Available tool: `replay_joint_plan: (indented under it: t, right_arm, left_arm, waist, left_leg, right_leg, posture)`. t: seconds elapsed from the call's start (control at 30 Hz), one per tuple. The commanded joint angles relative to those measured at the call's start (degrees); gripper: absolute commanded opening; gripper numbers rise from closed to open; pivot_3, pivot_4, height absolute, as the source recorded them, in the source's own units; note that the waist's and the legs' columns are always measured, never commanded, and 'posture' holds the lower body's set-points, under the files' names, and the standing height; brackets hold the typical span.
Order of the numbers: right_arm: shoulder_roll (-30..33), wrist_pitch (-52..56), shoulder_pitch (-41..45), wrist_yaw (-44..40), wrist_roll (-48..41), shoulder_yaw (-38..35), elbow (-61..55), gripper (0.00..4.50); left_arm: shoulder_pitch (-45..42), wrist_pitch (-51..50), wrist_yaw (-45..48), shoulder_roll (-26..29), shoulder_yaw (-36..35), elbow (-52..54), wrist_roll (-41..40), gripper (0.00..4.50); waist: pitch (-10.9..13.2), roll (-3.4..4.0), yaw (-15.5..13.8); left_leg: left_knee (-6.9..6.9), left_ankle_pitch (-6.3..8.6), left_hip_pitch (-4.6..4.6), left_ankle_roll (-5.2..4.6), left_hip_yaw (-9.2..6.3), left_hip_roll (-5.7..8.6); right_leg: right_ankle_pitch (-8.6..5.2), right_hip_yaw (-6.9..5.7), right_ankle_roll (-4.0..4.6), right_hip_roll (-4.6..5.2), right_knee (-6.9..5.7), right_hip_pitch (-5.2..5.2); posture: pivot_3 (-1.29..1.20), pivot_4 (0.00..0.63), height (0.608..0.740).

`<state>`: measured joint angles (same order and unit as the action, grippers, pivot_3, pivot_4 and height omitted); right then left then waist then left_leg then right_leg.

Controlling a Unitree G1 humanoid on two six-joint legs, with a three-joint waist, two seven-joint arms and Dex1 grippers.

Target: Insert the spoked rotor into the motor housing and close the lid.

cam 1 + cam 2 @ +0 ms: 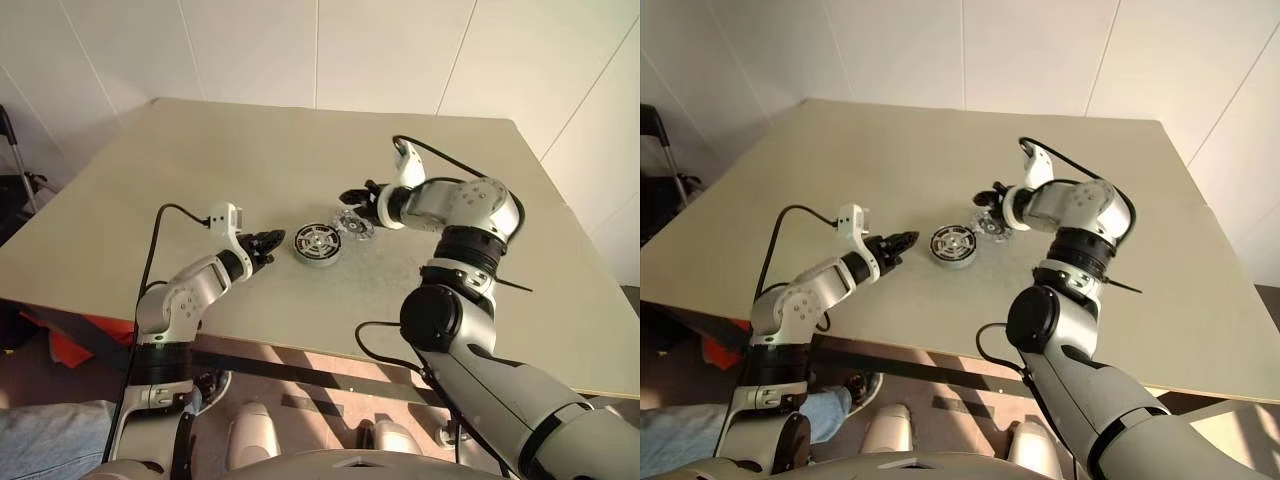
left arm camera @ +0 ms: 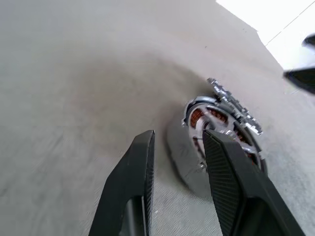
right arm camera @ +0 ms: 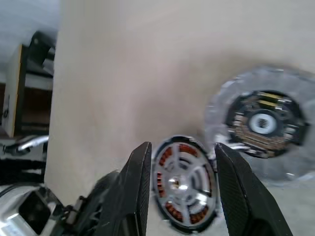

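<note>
The motor housing (image 1: 318, 244) lies flat near the middle of the table, copper-red coils showing round its rim (image 3: 170, 209). The spoked rotor (image 3: 184, 182) sits inside it, grey spokes over the coils. The lid (image 1: 354, 224), a pale disc with a dark centre (image 3: 266, 123), lies on the table just behind and right of the housing; I cannot tell whether they touch. My left gripper (image 1: 272, 240) is low at the housing's left side, open and empty, fingers (image 2: 224, 162) close to the rim. My right gripper (image 1: 352, 194) hovers above the lid, open and empty (image 3: 183, 146).
The beige table (image 1: 200, 170) stretches wide around the parts, its front edge near my arms. At the far left stands a dark frame (image 1: 10, 150). Something red (image 1: 70, 350) lies under the table's left corner, and a person's leg in jeans (image 1: 40, 440) is below it.
</note>
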<state>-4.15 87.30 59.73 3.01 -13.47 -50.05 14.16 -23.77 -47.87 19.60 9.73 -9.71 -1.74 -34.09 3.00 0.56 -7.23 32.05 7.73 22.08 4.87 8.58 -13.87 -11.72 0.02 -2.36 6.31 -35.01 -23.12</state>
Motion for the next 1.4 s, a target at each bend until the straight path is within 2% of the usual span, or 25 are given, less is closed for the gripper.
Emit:
replay_joint_plan:
  t: [0.03, 0.17, 0.27, 0.37, 0.4, 0.43, 0.47, 0.53, 0.57, 0.6, 0.67, 0.73, 0.83, 0.9, 1.07, 1.2, 1.4]
  right_arm:
    - [-0.4, 0.9, -1.2, 2.7, -0.6, -4.5, -7.0, 2.26]
    - [-2.5, 1.0, -3.0, 5.6, -0.6, -10.6, -12.3, 2.26]
    - [-4.5, 3.4, -3.8, 4.8, -1.5, -10.6, -15.6, 2.26]
    - [4.5, 4.6, -16.3, -8.5, -12.1, 20.1, -25.5, 2.26]
    - [9.9, 2.5, -19.7, -13.7, -14.0, 30.0, -30.2, 2.26]
    - [18.8, -3.9, -22.9, -21.0, -13.4, 40.4, -35.6, 2.26]
    - [25.2, -9.1, -25.0, -26.3, -12.6, 47.4, -38.7, 2.26]
    - [39.2, -23.5, -27.0, -37.5, -7.1, 58.7, -40.2, 2.26]
    - [43.5, -29.3, -27.1, -40.9, -4.7, 61.9, -39.0, 2.26]
    - [47.7, -36.4, -26.8, -44.4, -1.3, 65.5, -37.1, 2.26]
    - [52.6, -50.0, -24.1, -51.4, 5.1, 71.8, -31.3, 2.26]
    - [53.5, -58.9, -21.5, -56.6, 8.8, 75.8, -26.4, 2.26]
    - [50.6, -68.7, -18.9, -62.0, 13.8, 81.7, -18.7, 2.26]
    - [48.3, -73.3, -17.7, -63.7, 16.8, 84.1, -14.2, 2.26]
    - [42.4, -77.7, -15.2, -67.0, 19.3, 84.5, -5.9, 2.26]
    - [39.1, -81.7, -13.0, -66.2, 22.7, 84.2, 1.1, 2.26]
    - [35.6, -83.6, -10.8, -66.9, 24.2, 82.7, 5.6, 2.26]
  left_arm:
    - [-3.5, 1.0, 2.6, -0.3, 2.3, -2.6, 0.6, 1.63]
    - [-5.1, 1.7, 5.1, 0.0, 5.4, -5.5, 2.5, 1.63]
    - [-5.9, 1.5, 6.2, 0.3, 6.2, -6.4, 3.0, 1.63]
    - [-6.7, 1.1, 7.1, 1.1, 5.3, -6.6, 2.7, 1.63]
    - [-6.9, 1.3, 7.2, 1.6, 4.9, -6.9, 2.7, 1.63]
    - [-7.0, 1.5, 7.3, 2.1, 4.5, -7.3, 2.9, 1.63]
    - [-7.2, 1.7, 7.3, 2.6, 3.9, -7.8, 3.0, 1.63]
    - [-6.6, 1.8, 7.5, 3.8, 2.5, -7.9, 2.7, 1.63]
    - [-6.3, 1.8, 7.5, 4.2, 2.0, -7.8, 2.6, 1.63]
    - [-5.8, 1.8, 7.6, 4.5, 1.6, -7.6, 2.4, 1.63]
    - [-4.8, 1.7, 7.5, 4.7, 0.7, -7.0, 2.0, 1.63]
    - [-3.7, 1.8, 7.1, 4.7, -0.1, -6.2, 1.9, 1.63]
    - [-2.2, 2.2, 5.8, 3.7, -1.1, -4.7, 1.7, 1.63]
    - [-1.2, 2.3, 4.9, 3.1, -1.4, -3.4, 1.7, 1.63]
    - [2.9, 1.5, 2.1, 1.5, -2.9, 1.6, 0.8, 1.63]
    - [6.5, 0.7, 0.1, 0.8, -3.8, 5.3, -0.1, 1.63]
    - [9.4, -0.3, -1.7, 0.0, -3.6, 8.2, -0.9, 1.63]
  waist:
    - [0.0, 0.05, 0.1]
    - [0.0, 0.14, 0.4]
    - [0.0, 0.16, 0.1]
    - [0.0, 0.18, -0.1]
    - [0.1, 0.27, -0.2]
    - [0.1, 0.33, -0.3]
    - [0.1, 0.38, -0.5]
    - [0.1, 0.37, -1.0]
    - [0.1, 0.32, -1.0]
    - [0.1, 0.27, -1.0]
    - [0.1, 0.26, -1.0]
    - [0.1, 0.26, -0.6]
    - [0.0, 0.21, 0.1]
    - [0.0, 0.11, 0.2]
    - [0.0, 0.07, 0.4]
    - [0.0, 0.06, 0.6]
    - [0.0, 0.04, 1.0]
  left_leg:
    - [0.00, 0.00, 0.00, 0.00, 0.00, 0.00]
    - [-0.02, 0.00, -0.05, -0.01, 0.04, -0.01]
    - [-0.01, 0.00, -0.01, -0.01, 0.04, 0.00]
    - [0.00, 0.00, -0.08, -0.01, 0.00, 0.01]
    - [-0.02, 0.01, -0.13, -0.03, -0.01, 0.00]
    - [-0.01, 0.02, -0.10, -0.04, -0.02, 0.02]
    - [0.00, 0.02, -0.09, -0.04, -0.03, 0.06]
    - [0.09, 0.08, -0.18, -0.14, -0.02, 0.09]
    - [0.10, 0.10, -0.34, -0.16, -0.02, 0.07]
    - [0.09, 0.13, -0.53, -0.21, -0.02, 0.04]
    - [0.13, 0.18, -0.75, -0.28, -0.01, 0.02]
    - [0.26, 0.27, -0.73, -0.45, 0.02, 0.04]
    - [0.61, 0.31, -0.34, -0.53, 0.01, 0.02]
    - [0.91, 0.41, -0.17, -0.70, -0.02, -0.02]
    - [1.17, 0.57, 0.10, -0.99, -0.01, -0.01]
    - [1.15, 0.59, 0.12, -1.03, -0.01, -0.06]
    - [1.16, 0.60, 0.12, -1.04, 0.00, -0.05]
  right_leg:
    - [0.01, 0.01, -0.01, 0.00, -0.01, -0.02]
    - [0.02, 0.04, 0.00, -0.02, -0.10, -0.13]
    - [0.01, 0.04, 0.00, 0.00, -0.10, -0.12]
    - [0.01, 0.01, 0.00, 0.01, -0.05, 0.03]
    - [0.01, 0.00, 0.02, 0.01, 0.00, 0.11]
    - [0.00, -0.02, 0.04, 0.04, 0.10, 0.15]
    - [0.00, -0.02, 0.04, 0.08, 0.14, 0.20]
    - [-0.01, -0.02, 0.03, 0.14, 0.24, 0.42]
    - [-0.06, -0.02, 0.05, 0.13, 0.26, 0.58]
    - [-0.28, -0.02, -0.29, 0.10, 0.26, 0.75]
    - [-0.34, 0.00, -0.34, 0.09, 0.25, 0.91]
    - [-0.34, 0.02, -0.34, 0.13, 0.24, 0.89]
    - [-0.29, 0.02, -0.26, 0.14, 0.09, 0.68]
    - [-0.01, 0.00, 0.19, 0.14, -0.07, 0.60]
    - [0.03, -0.01, 0.27, 0.17, -0.24, 0.38]
    - [0.03, -0.03, 0.28, 0.15, -0.26, 0.31]
    - [0.02, -0.04, 0.28, 0.15, -0.27, 0.33]
  posture:
    - [0.00, 0.000, 0.740]
    - [0.00, 0.000, 0.740]
    - [0.00, 0.000, 0.740]
    - [0.00, 0.000, 0.740]
    - [0.00, 0.000, 0.740]
    - [0.00, 0.000, 0.740]
    - [0.00, 0.000, 0.740]
    - [0.00, 0.000, 0.740]
    - [0.00, 0.000, 0.740]
    - [0.00, 0.000, 0.740]
    - [0.00, 0.000, 0.740]
    - [0.00, 0.000, 0.740]
    - [0.00, 0.000, 0.740]
    - [0.00, 0.000, 0.740]
    - [0.00, 0.000, 0.740]
    - [0.00, 0.000, 0.740]
    - [0.00, 0.000, 0.740]
